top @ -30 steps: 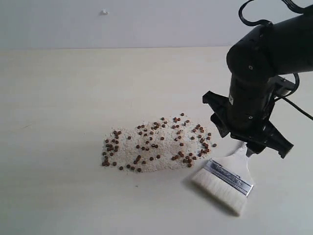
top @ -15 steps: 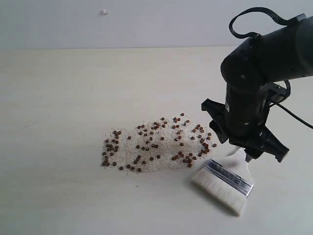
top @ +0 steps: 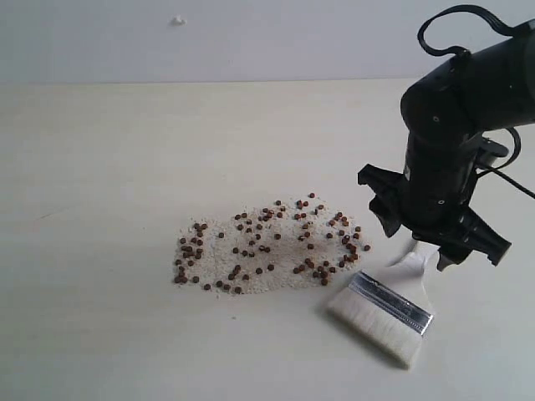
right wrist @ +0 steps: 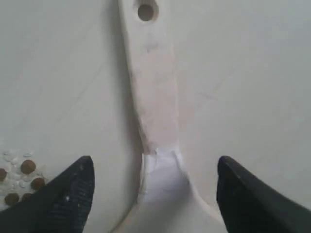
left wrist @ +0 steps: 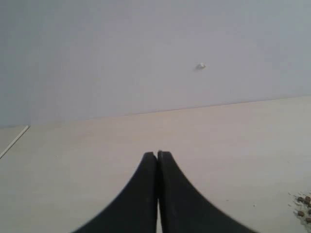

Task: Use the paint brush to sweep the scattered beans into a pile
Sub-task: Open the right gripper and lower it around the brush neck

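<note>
Left pincer [left wrist: 157, 160]: tips pressed together, holding nothing, parked over bare tabletop [top: 100, 167] away from the work.

Beans [top: 267, 246] lie centre frame in a loose oval patch mixed with pale crumbs. They're light and round, so we expect them to roll and scatter under a fast stroke.

Paint brush [top: 384, 301] lies flat at lower right, just beside the patch's right edge, bristles [top: 372, 326] toward the bottom. We judge it light, with a stiff wooden handle [right wrist: 155, 87] and soft bristles that will splay under load. Best hold is mid-handle, between the hole [right wrist: 146, 12] and the ferrule [top: 410, 313], squeezing the narrow sides. It lies low, so the tips need to get right down to the tabletop.

Right pincer [top: 443, 242]: spread wide, straddling the handle, and we see no contact.

Versus half a second ago, the right arm sits further right in the frame. Brush and beans are unmoved.
</note>
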`<state>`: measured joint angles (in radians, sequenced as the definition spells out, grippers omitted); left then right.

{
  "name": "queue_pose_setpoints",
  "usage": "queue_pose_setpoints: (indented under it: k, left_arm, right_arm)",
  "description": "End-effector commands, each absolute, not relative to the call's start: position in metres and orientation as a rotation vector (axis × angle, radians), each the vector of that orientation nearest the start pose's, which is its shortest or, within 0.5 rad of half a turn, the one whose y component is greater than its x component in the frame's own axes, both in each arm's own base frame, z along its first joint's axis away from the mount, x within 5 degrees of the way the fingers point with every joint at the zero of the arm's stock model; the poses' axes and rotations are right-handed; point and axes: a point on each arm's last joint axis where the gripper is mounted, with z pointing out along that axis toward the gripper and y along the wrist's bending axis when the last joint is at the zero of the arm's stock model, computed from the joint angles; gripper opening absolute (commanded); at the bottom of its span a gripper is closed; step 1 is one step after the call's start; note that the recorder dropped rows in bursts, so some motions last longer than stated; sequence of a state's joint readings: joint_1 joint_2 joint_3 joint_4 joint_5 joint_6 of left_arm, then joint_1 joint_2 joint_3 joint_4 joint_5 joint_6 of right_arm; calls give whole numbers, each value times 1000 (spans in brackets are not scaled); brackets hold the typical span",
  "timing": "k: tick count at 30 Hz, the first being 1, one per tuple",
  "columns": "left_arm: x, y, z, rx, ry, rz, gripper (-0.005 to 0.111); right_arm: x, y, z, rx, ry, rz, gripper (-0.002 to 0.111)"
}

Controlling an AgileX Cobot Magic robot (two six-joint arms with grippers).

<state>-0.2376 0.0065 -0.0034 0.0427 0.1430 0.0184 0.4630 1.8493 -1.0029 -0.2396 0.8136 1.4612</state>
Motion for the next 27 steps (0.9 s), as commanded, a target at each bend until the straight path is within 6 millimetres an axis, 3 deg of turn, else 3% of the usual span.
queue_pose_setpoints:
  k: [1,7,18,27]
  left_arm:
    - [55,-13,200,240,1612,-137,0]
    - [55,-13,200,240,1612,-137,0]
    - [55,-13,200,239,1612,-138,0]
    - [55,-13,200,239,1612,-138,0]
  right_arm:
    - [289,125,137,1189,2745,-122,67]
    - [290,127,136,1196,2752,-82,67]
    - [290,128,118,1190,2793,-144,67]
    - [293,128,118,1192,2779,-102,67]
